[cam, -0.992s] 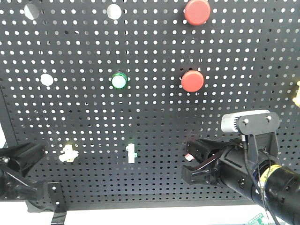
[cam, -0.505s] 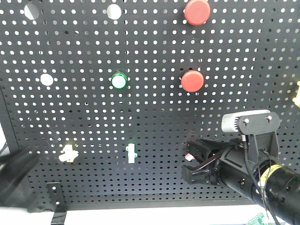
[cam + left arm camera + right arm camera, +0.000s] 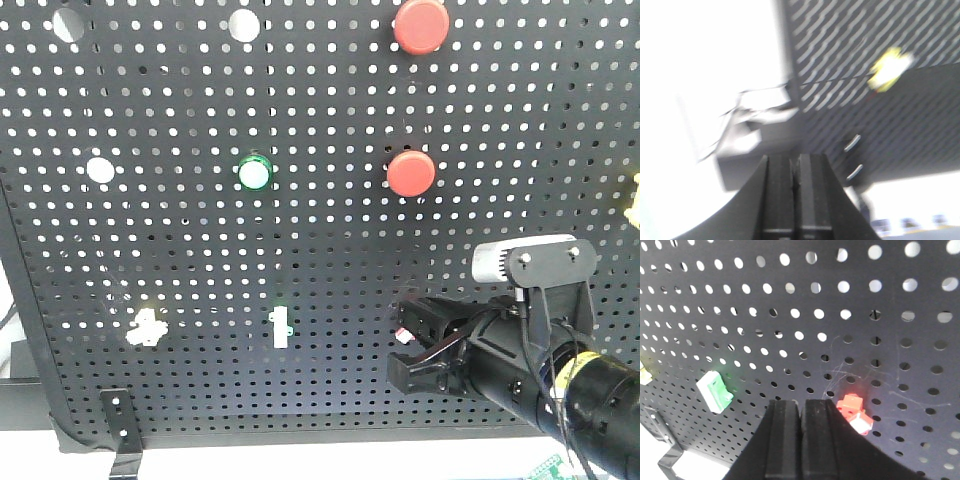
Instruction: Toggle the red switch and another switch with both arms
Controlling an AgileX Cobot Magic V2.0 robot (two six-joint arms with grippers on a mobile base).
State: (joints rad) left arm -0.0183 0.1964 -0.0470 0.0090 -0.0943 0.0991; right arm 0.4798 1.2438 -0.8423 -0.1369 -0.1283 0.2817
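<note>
The red switch point(image 3: 402, 335) sits low on the black pegboard point(image 3: 320, 240), a small red base with a white lever point(image 3: 860, 423). My right gripper point(image 3: 412, 352) is shut with its tips point(image 3: 801, 402) against the board just left of the red switch point(image 3: 854, 412). The other switch, pale yellow point(image 3: 147, 328), is at the lower left of the board. The front view does not show my left arm. In the blurred left wrist view my left gripper point(image 3: 796, 159) is shut on nothing, well below and left of the yellow switch point(image 3: 890, 70).
Two big round red buttons point(image 3: 420, 25) point(image 3: 410, 172), a round green button point(image 3: 254, 172) and white round caps point(image 3: 243, 24) point(image 3: 100, 168) are mounted higher up. A green-and-white upright toggle point(image 3: 280, 327) point(image 3: 714, 391) stands between the two switches. A black bracket point(image 3: 118, 430) is at the bottom left.
My left arm has drawn back down and left, out of the front view. The right arm and gripper have hardly moved.
</note>
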